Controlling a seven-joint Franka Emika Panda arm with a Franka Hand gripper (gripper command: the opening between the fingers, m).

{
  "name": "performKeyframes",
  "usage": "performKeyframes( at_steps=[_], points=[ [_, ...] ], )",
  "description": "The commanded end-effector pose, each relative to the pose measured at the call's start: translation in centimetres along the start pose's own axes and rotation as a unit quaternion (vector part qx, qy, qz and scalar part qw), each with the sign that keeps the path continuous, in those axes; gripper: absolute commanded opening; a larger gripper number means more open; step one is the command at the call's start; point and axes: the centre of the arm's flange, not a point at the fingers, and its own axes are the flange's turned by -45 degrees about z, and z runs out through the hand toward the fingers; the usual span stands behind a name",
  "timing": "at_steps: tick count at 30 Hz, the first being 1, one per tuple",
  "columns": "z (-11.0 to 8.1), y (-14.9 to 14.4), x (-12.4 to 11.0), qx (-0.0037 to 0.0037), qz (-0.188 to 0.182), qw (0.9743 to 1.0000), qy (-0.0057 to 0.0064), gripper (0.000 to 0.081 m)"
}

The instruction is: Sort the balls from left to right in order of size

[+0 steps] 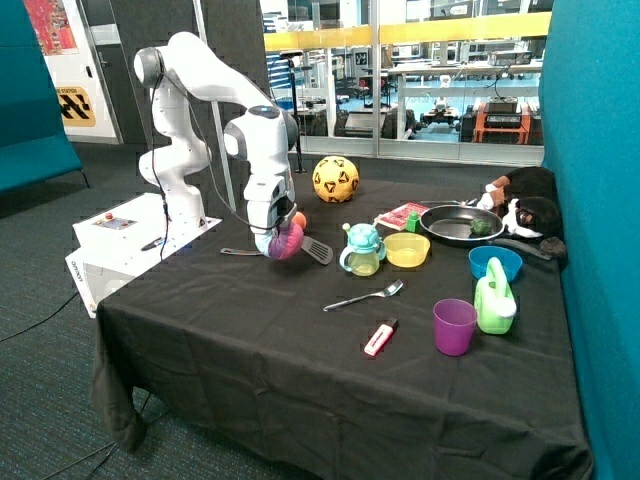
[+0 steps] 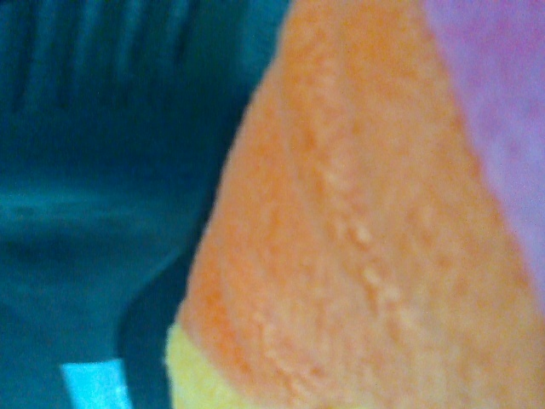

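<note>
Fingers (image 1: pixel 275 243) hidden behind multicoloured ball (image 1: pixel 286 240), low over table (image 1: pixel 250 340), beside spatula (image 1: pixel 316 251)

legible text on the yellow sign at the left

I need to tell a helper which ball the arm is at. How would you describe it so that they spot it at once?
Find the white robot arm over the black table. At its lower end the gripper is down on a multicoloured ball, beside the spatula. It is pink, purple and orange, unlike the larger yellow ball with black marks farther back.
</note>
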Motion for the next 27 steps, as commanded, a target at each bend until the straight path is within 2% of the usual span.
performKeyframes(
  at_steps=[1, 12, 14, 17, 27],
  points=[
    [-1.7, -2.9, 0.5, -0.00062, -0.035, 0.9994, 0.0, 0.0],
    [-2.5, -7.1, -0.1, -0.00062, -0.072, 0.9974, 0.0, 0.0],
    [-2.6, -8.2, -0.3, -0.00062, -0.086, 0.9963, 0.0, 0.0],
    [-2.7, -8.9, -0.4, -0.00062, -0.086, 0.9963, 0.0, 0.0],
    [-2.9, -12.2, -0.8, -0.00062, -0.117, 0.9931, 0.0, 0.0]
  ],
)
